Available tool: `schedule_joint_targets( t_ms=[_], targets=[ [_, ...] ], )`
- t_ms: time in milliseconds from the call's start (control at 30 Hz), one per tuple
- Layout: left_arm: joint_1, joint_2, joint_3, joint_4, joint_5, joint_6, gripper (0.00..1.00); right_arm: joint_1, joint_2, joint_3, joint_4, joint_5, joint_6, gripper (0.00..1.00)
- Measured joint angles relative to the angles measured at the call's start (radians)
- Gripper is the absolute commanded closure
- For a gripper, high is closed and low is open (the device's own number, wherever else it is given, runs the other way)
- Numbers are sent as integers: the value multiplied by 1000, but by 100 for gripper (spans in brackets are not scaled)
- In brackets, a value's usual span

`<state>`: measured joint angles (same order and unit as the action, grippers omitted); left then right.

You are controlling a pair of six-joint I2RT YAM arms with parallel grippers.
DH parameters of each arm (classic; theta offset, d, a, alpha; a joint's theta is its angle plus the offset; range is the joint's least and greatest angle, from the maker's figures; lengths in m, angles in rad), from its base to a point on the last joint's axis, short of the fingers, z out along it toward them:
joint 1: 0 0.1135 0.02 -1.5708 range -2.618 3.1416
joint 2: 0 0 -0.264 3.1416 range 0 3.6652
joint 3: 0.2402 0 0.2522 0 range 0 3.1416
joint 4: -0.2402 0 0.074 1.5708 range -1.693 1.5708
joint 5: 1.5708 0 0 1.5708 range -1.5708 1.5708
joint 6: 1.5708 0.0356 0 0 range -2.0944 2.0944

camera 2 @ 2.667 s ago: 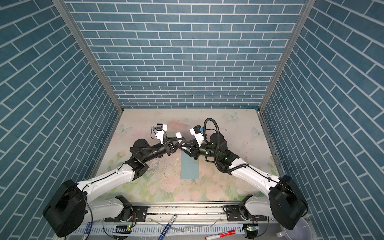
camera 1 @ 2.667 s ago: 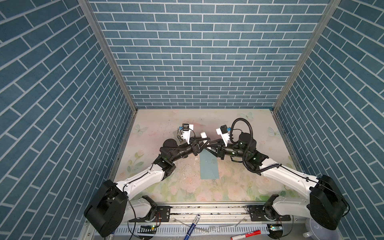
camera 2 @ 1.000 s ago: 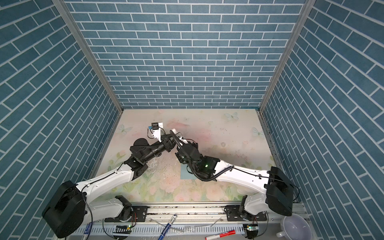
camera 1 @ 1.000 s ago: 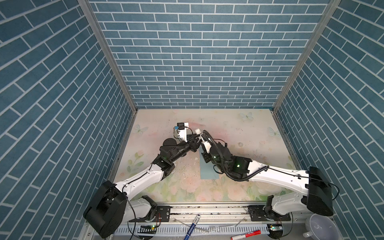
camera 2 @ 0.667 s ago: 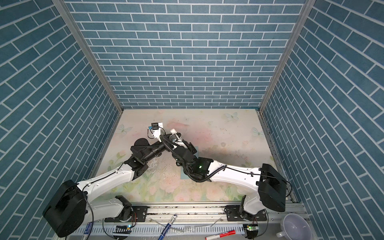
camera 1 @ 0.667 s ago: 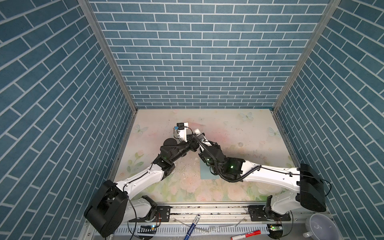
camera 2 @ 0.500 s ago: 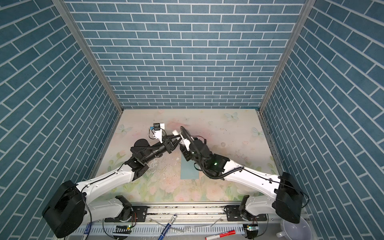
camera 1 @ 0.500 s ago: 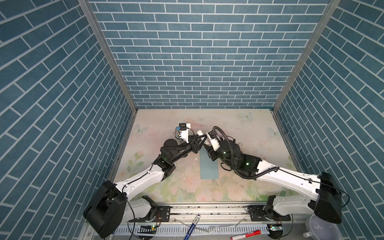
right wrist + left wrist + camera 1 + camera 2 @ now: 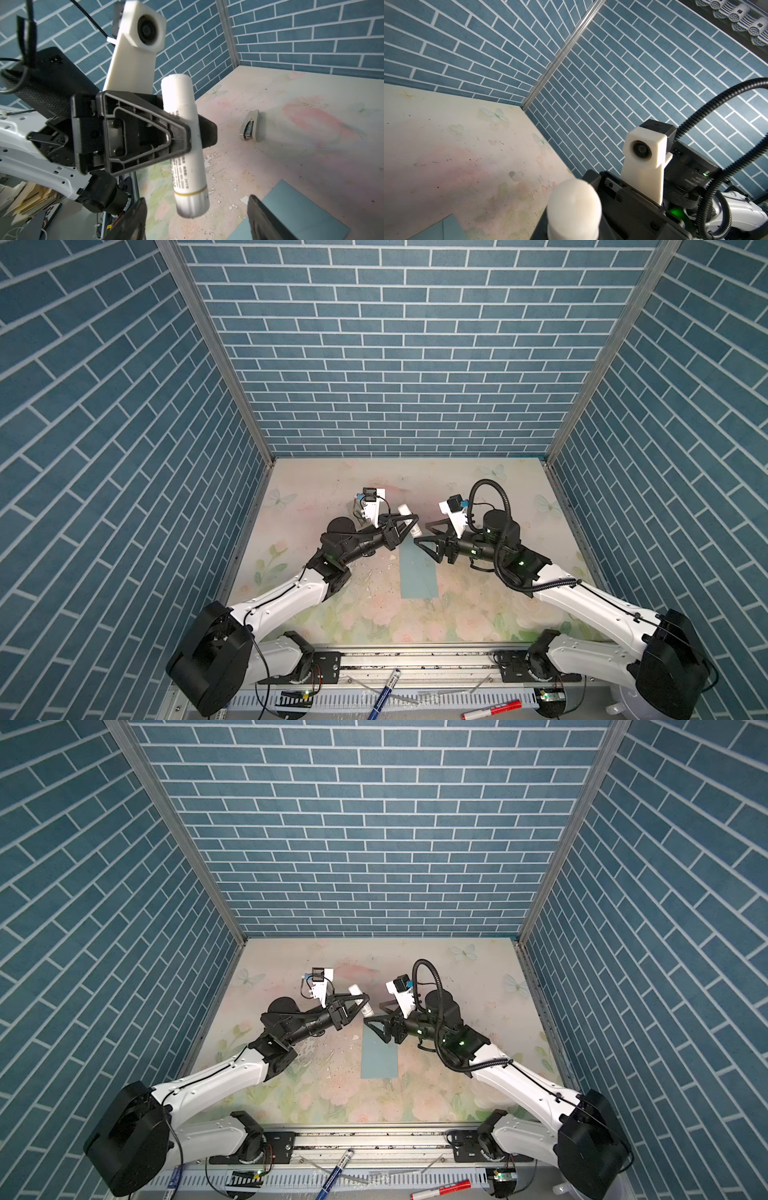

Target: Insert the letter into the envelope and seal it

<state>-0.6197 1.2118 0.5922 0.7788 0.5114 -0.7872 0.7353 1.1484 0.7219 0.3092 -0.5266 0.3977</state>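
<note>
Shows left gripper [image 9: 193,133] clamped on glue stick [image 9: 188,176], right gripper [image 9: 422,534] spread apart beside it. Risks knocking stick onto envelope [image 9: 419,576] through misaligned grab.

The middle of the worktop [image 9: 478,605] is crowded. The left gripper [image 9: 406,526] clamps a glue stick [image 9: 405,512] above the far end of the envelope [image 9: 419,576]. The right gripper [image 9: 422,534] faces it just beside, jaws spread wide, leaving only a narrow gap. A small grey stapler [image 9: 250,126] lies beyond them. The envelope's near half and the worktop's right side lie open up to the brick-pattern walls [image 9: 395,364].
</note>
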Motion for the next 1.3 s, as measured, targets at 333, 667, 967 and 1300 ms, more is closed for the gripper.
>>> schedule_joint_targets(
  t_ms=[333,667,967,1300],
  targets=[
    [0,8,0,14,22,-26,100,-16,65,-1,98,-124,59,52],
    [0,11,0,30,32,-43,100,-17,90,-1,129,-149,78,88],
    [0,12,0,19,12,-36,100,6,78,1,100,-49,60,100],
    [16,12,6,-11,-72,13,100,373,154,175,-138,911,-281,100]
  ],
)
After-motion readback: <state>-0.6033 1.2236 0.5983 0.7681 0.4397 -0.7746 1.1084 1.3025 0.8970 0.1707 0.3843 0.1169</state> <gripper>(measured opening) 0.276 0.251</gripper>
